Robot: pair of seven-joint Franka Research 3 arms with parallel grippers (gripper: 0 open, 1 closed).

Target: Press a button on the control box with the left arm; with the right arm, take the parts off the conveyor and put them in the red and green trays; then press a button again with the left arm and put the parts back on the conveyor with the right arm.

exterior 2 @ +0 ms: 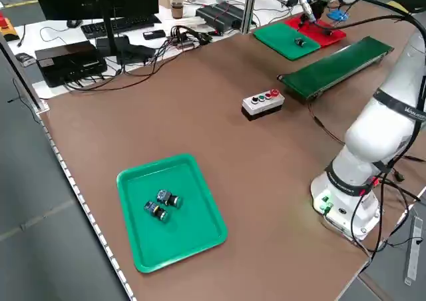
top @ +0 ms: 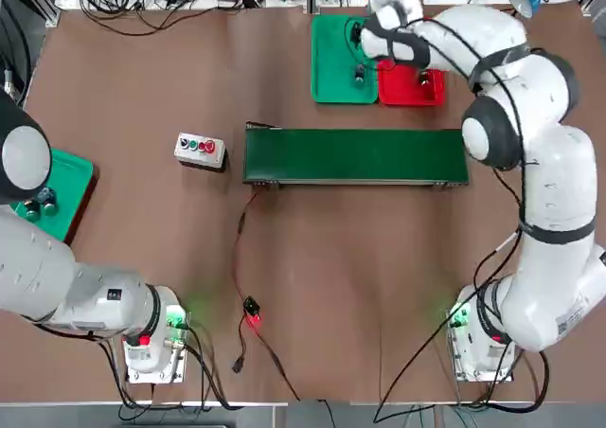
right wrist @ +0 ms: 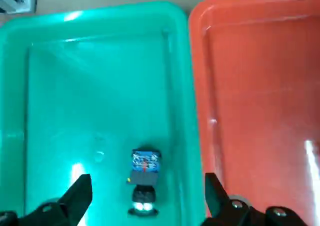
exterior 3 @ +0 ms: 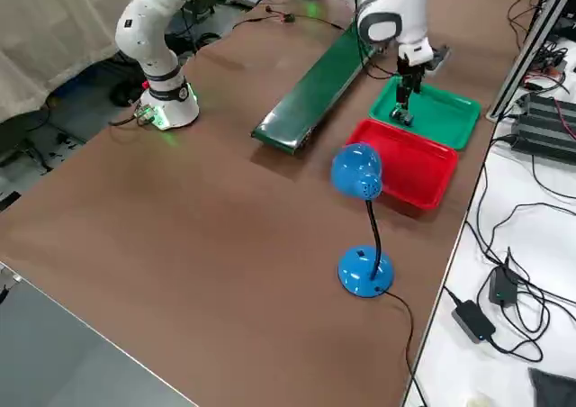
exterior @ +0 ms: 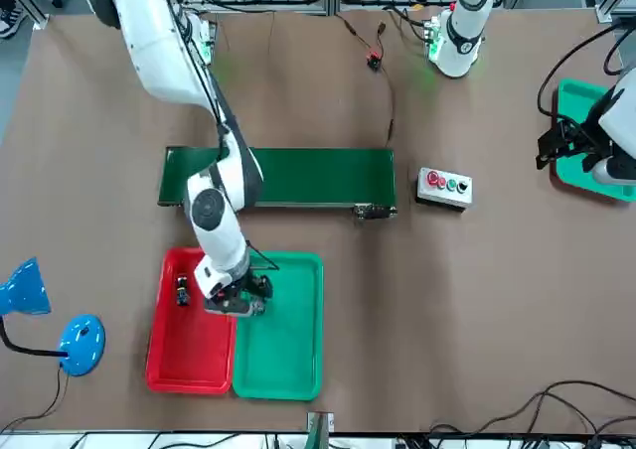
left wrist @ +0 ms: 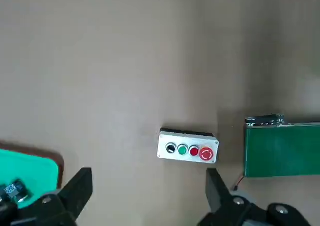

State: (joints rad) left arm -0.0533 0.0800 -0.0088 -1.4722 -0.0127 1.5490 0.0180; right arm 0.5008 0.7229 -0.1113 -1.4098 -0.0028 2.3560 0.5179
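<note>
My right gripper (right wrist: 147,186) hangs open just above the green tray (right wrist: 60,101), its fingers apart on either side of a small dark part (right wrist: 144,173) lying on the tray floor. In the front view the right gripper (exterior: 244,304) is over the seam between the green tray (exterior: 288,355) and the red tray (exterior: 189,355). The red tray holds the other part (exterior: 183,290). The conveyor (top: 355,155) lies near the trays. The control box (left wrist: 188,151) sits ahead of my open left gripper (left wrist: 148,178), which hovers apart from it.
A green mat on a red-brown base (exterior 2: 170,241) at the table's left edge carries two small pieces (exterior 2: 163,204). A blue desk lamp (exterior 3: 360,218) stands beside the red tray. A cable with a lit connector (top: 251,314) runs from the conveyor toward the arm bases.
</note>
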